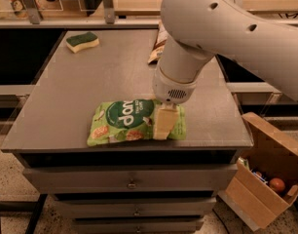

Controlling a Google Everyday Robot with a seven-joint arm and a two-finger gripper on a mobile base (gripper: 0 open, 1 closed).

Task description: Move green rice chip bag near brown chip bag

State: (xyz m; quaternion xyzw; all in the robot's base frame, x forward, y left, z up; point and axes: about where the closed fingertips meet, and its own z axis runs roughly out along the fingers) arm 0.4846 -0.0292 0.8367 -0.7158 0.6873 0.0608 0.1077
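Note:
The green rice chip bag lies flat near the front edge of the grey cabinet top. My gripper hangs from the white arm and sits over the bag's right part, its cream fingers down on or just above the bag. The brown chip bag lies at the back of the top, mostly hidden behind the arm.
A green-topped yellow sponge lies at the back left of the top. An open cardboard box with small items stands on the floor to the right. Drawers sit below the top. A rail with posts runs behind.

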